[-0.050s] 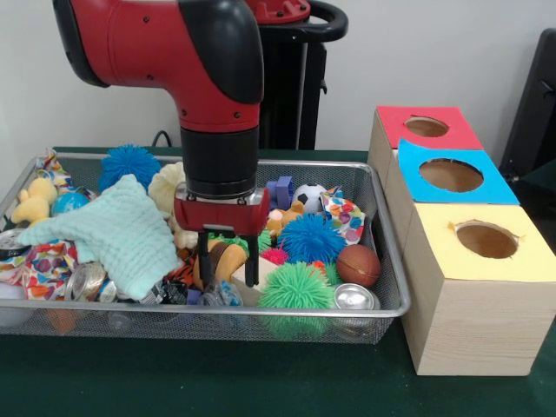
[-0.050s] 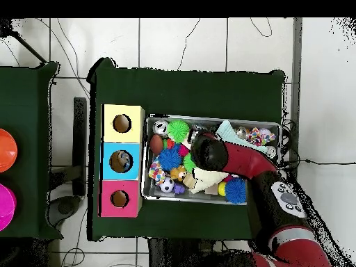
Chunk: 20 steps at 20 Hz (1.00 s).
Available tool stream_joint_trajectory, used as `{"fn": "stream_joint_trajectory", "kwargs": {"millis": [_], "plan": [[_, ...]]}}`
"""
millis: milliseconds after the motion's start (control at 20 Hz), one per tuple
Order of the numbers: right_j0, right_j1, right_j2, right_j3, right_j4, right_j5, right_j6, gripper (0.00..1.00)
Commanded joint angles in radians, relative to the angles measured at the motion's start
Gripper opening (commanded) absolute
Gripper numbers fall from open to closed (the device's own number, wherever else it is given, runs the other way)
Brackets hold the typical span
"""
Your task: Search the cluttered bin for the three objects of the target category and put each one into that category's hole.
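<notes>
Three holes, each round, are cut in the tops of three pale wooden boxes in a row just beside the bin [image 1: 382, 306]: a red-topped box [image 1: 426, 127], a blue-topped one [image 1: 452, 175] and a yellow-topped one [image 1: 486, 241]. No writing shows which category each takes.

The bin is a silver wire-mesh tray, heaped with toys. The end effector [image 1: 228, 265] hangs down into it, its two thin black fingers [image 1: 203, 261] set apart on either side of a tan and brown soft toy [image 1: 228, 257]; they are open, not gripping it. Around it lie a rubbery green spiky ball [image 1: 295, 288], a blue spiky ball [image 1: 311, 236], a small pebbled American football, a soccer ball [image 1: 307, 196], a shiny metal can [image 1: 354, 299], a knitted mint cloth [image 1: 117, 233], and a yellow plush [image 1: 33, 201]. Bin and boxes sit on a dark green counter [image 1: 261, 382].
</notes>
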Motion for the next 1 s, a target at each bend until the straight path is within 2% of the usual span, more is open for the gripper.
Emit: {"fn": "stream_joint_trajectory", "kwargs": {"millis": [50,400,1000], "plan": [[0.012,0.057,0.048,-0.066,-0.018,-0.028,0.077,1.0],[-0.003,0.04,0.058,-0.088,-0.015,0.022,0.048,1.0],[-0.018,0.065,0.071,-0.102,-0.025,0.006,0.035,1.0]]}}
